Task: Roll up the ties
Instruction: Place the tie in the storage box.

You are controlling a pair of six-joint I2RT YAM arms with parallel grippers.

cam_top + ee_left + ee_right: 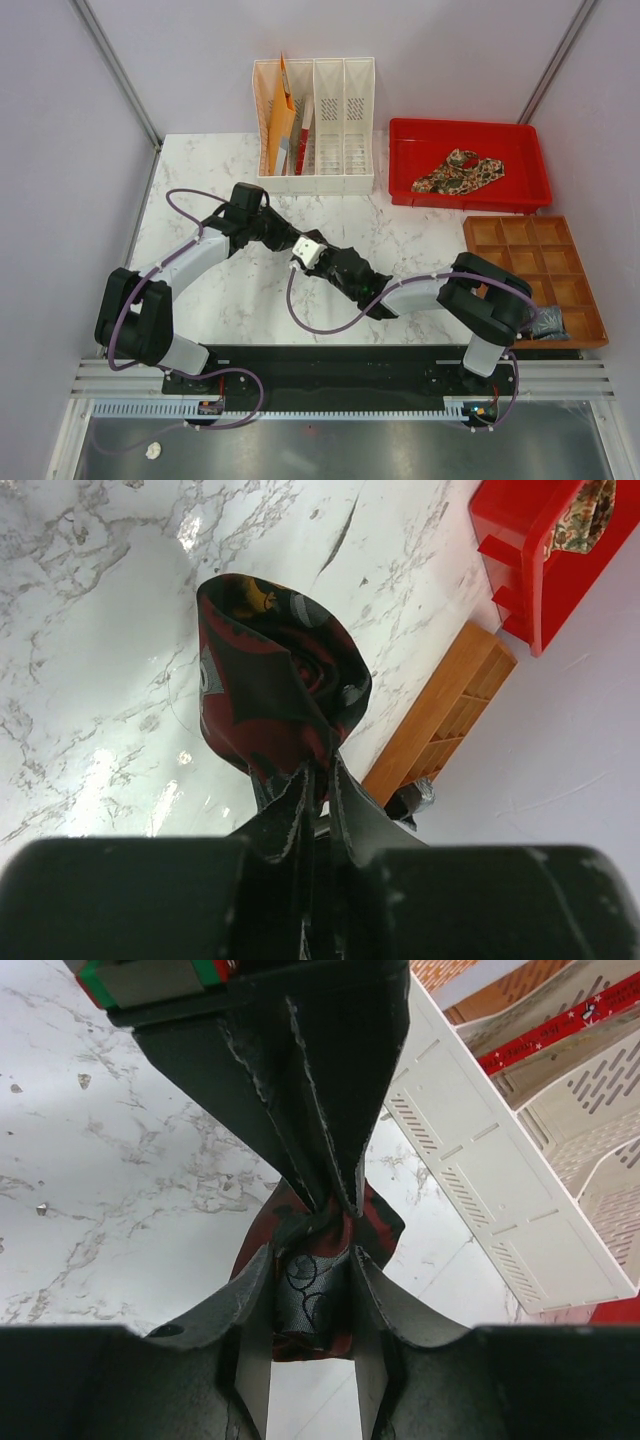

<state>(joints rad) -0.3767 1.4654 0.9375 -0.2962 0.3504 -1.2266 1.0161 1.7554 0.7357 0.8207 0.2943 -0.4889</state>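
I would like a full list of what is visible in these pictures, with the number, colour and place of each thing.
table: one, white marble, under everything
file rack: one, white, far edge, middle
folders: count unclear, orange, left slot of the file rack
tray: one, red, far right corner
paisley tie: one, tan and brown, bunched in the tray
wooden box: one, brown, many compartments, right edge
grey bundle: one, near middle compartment of the wooden box; too small to identify
rolled tie: one, dark red and black, table centre, between both grippers
left gripper: one, black, shut on the rolled tie
right gripper: one, black, shut on the rolled tie from the opposite side
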